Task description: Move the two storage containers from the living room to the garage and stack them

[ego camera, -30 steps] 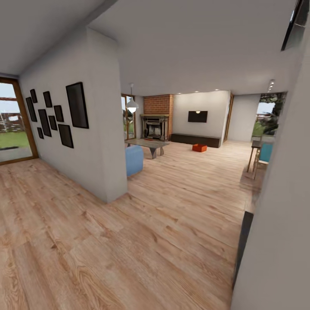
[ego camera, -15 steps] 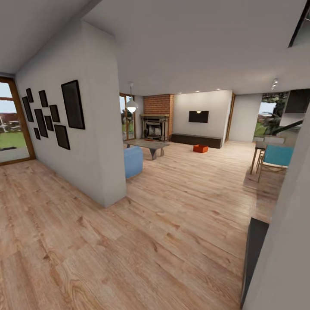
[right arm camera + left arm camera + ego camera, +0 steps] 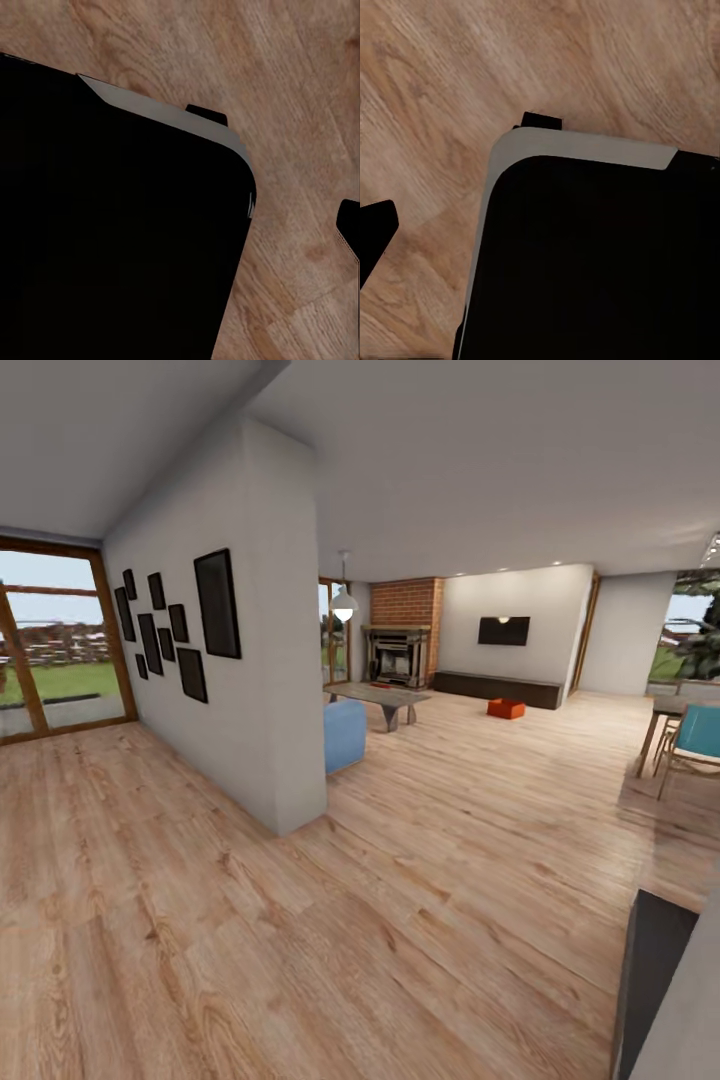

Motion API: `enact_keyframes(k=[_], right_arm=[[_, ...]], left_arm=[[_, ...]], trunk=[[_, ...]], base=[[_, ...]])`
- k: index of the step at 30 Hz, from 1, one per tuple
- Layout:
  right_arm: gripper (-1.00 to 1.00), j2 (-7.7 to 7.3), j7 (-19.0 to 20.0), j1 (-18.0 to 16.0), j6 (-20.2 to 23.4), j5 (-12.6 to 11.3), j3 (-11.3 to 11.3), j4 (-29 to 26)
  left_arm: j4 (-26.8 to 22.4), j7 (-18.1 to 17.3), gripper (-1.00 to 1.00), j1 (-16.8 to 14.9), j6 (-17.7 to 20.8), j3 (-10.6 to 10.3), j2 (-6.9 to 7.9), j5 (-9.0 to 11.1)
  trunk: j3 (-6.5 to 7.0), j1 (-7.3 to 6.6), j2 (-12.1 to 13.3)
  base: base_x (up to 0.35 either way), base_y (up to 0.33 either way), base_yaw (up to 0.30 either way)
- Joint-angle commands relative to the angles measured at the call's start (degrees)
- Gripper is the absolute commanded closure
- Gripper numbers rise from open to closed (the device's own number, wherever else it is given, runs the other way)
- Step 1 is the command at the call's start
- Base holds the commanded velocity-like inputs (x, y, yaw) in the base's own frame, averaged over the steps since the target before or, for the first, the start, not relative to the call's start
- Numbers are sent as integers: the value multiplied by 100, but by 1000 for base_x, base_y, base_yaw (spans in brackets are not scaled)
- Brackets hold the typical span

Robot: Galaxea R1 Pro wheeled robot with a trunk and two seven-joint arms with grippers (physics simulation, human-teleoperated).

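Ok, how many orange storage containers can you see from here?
1: an orange-red storage container sits on the wood-plank floor far ahead, in front of the dark bench under the TV. The second may be hidden.

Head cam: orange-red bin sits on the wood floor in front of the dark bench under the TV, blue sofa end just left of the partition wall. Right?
One slip: in the head view the blue sofa end shows just right of the partition wall, not left. The rest holds: the orange-red bin sits on the wood floor in front of the dark bench under the TV.
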Motion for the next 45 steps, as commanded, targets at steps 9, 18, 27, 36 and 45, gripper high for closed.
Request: enact_keyframes(k=[9,18,27,36,45], right_arm=[[-100,5,-8,-5,-31,-48,48,16],[-100,-21,-8,-5,-65,-47,39,16],[-100,-57,-8,-5,-80,-37,39,16],[-100,-74,-16,-5,-91,-33,39,10],[-100,-57,-16,-5,-101,-48,39,16]], left_arm=[[1,3,-100,-2,-14,6,-2,26],[8,1,-100,-2,2,6,-2,42],[10,-3,-100,-2,4,6,-2,44],[10,-2,-100,-2,4,6,-2,44],[10,2,-100,-2,4,6,-2,44]], trunk=[[-6,0,-4],[-7,0,-4],[-7,0,-4],[-7,0,-4],[-7,0,-4]], base=[[4,0,283],[251,0,52],[317,0,2],[319,0,-78],[319,0,-237]])
